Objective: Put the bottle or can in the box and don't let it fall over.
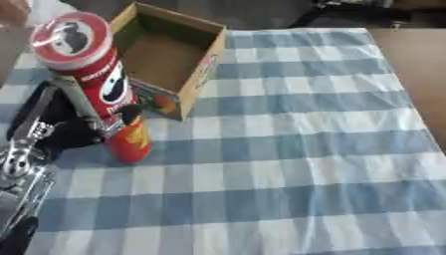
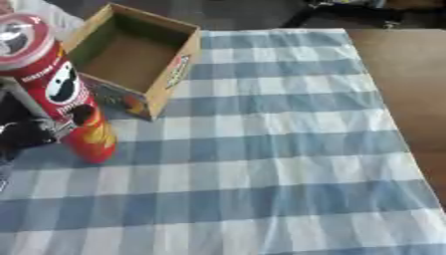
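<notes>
Soft even daylight, faint shadows, slightly blurred throughout

I see a blue-and-white checked cloth covering most of the desk (bare brown wood at right); dark, indistinct objects lie beyond the far edge.

Left hand fingers curled round red can (upright), beside open cardboard box, checked cloth

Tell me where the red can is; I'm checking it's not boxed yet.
The red can is at the left, held by the left hand, just outside the open cardboard box.
</notes>
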### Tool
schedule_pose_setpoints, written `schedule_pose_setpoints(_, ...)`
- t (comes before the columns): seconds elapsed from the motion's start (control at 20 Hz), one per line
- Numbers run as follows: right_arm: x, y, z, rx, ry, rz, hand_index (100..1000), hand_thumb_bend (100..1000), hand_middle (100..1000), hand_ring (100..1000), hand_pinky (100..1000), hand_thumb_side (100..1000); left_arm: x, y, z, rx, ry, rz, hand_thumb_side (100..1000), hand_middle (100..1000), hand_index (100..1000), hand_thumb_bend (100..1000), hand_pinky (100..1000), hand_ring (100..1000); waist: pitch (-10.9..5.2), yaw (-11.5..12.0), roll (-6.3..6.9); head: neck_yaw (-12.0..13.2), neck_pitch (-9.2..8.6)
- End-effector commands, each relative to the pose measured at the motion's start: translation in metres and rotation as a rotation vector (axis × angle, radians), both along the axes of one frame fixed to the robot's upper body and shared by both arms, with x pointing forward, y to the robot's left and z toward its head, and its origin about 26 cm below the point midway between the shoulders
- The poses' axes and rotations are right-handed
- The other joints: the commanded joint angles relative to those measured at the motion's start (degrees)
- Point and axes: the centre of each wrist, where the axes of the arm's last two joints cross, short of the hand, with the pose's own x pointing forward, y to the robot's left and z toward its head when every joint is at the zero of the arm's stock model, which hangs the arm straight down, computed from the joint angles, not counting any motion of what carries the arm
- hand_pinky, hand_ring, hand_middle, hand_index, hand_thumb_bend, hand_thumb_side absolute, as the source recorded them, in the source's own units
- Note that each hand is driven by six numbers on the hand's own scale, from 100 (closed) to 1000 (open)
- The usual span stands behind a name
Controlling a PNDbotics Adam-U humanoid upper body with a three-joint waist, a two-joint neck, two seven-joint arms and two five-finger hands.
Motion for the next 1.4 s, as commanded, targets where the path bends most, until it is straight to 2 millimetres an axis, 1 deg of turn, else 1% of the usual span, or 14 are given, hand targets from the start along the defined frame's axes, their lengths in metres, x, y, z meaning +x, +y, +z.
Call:
schedule_pose_setpoints(0.05,-0.002,-0.003,0.009,-0.024,-0.021,-0.003,789,100,903,1000,864,863,-0.008,0.001,0.034,0.012,-0.091,-0.014,100,401,377,446,1000,528,-1.50,0.0,0.22,-0.9,0.14)
schedule_pose_setpoints(0.2,-0.003,-0.003,0.008,-0.028,-0.017,-0.001,788,100,903,1000,864,861,-0.009,0.001,0.058,0.003,-0.141,0.003,100,400,377,429,1000,526,-1.96,-0.1,0.41,-1.4,0.30)
schedule_pose_setpoints(0.35,-0.003,-0.003,0.008,-0.033,-0.014,0.003,788,100,903,1000,864,859,-0.006,0.004,0.077,-0.008,-0.179,0.034,100,396,374,422,1000,522,-2.36,-0.4,0.60,-1.4,0.27)
schedule_pose_setpoints(0.5,-0.002,-0.003,0.009,-0.036,-0.013,0.011,788,100,903,1000,864,856,0.005,0.008,0.090,-0.024,-0.189,0.058,100,397,375,412,1000,521,-2.62,-1.0,0.74,-1.1,0.18)
schedule_pose_setpoints(0.7,-0.001,-0.002,0.010,-0.040,-0.016,0.023,787,100,903,1000,864,856,0.026,0.017,0.102,-0.060,-0.182,0.100,100,396,374,397,1000,520,-2.55,-1.8,0.85,-0.5,-0.24)
schedule_pose_setpoints(0.95,0.001,0.001,0.013,-0.043,-0.022,0.044,786,100,903,1000,864,858,0.063,0.032,0.107,-0.112,-0.156,0.188,100,398,377,394,1000,522,-1.99,-2.9,0.93,0.4,-0.87)
schedule_pose_setpoints(1.1,0.002,0.003,0.014,-0.038,-0.025,0.056,786,100,903,1000,864,861,0.086,0.038,0.106,-0.137,-0.146,0.226,100,399,378,395,1000,524,-1.61,-3.6,0.82,1.0,-1.26)
schedule_pose_setpoints(1.3,0.003,0.005,0.016,-0.037,-0.026,0.070,785,100,902,1000,865,862,0.116,0.047,0.094,-0.159,-0.104,0.300,100,403,382,387,1000,528,-1.22,-4.3,0.74,1.8,-1.65)
schedule_pose_setpoints(1.4,0.004,0.005,0.016,-0.037,-0.027,0.072,785,100,902,1000,865,862,0.125,0.050,0.088,-0.158,-0.100,0.313,100,403,382,387,1000,528,-1.16,-4.4,0.73,1.9,-1.72)
